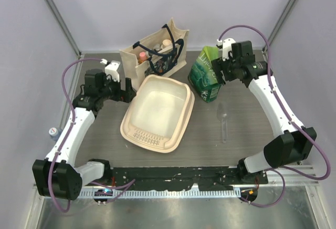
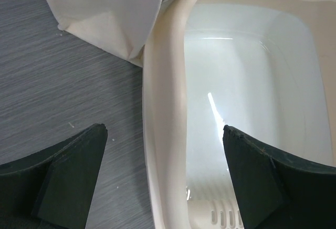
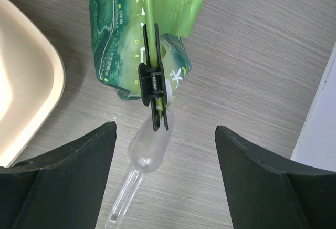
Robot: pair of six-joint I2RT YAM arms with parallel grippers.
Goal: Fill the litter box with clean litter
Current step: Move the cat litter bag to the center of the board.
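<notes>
A grey wood-grain tabletop (image 1: 236, 150) sits inside a booth of pale lavender wall panels (image 1: 157, 8) with metal corner posts (image 1: 58, 13). A black rail (image 1: 184, 174) runs along the near edge, where both arm bases are bolted. Toward the back stands a beige canvas tote bag (image 1: 137, 66) with dark handles and a few bottles (image 1: 143, 56) inside. To its right a green plastic bag (image 1: 205, 76) stands upright, its top folded and pinched by a black clip (image 3: 153, 79). A clear plastic scoop (image 1: 223, 126) lies on the bare surface just in front of the green bag.

The litter box (image 1: 128, 121) lies about mid-table, turned at an angle. Its slotted strip (image 1: 148, 134) is at the near end and its far corner is just beside the tote bag's base. Its inside shows smooth, bare cream plastic.

The left claw (image 1: 127, 90) hangs at the box's far left side, spread wide and holding nothing. In the wrist view the box's left rim runs between the two jaws, one over the tabletop and the other over the box's interior. The right claw (image 1: 219, 71) hovers over the green bag's clipped top, also wide apart and empty. The litter box lies well to its left, with only a rounded corner showing at the edge of its wrist view.
</notes>
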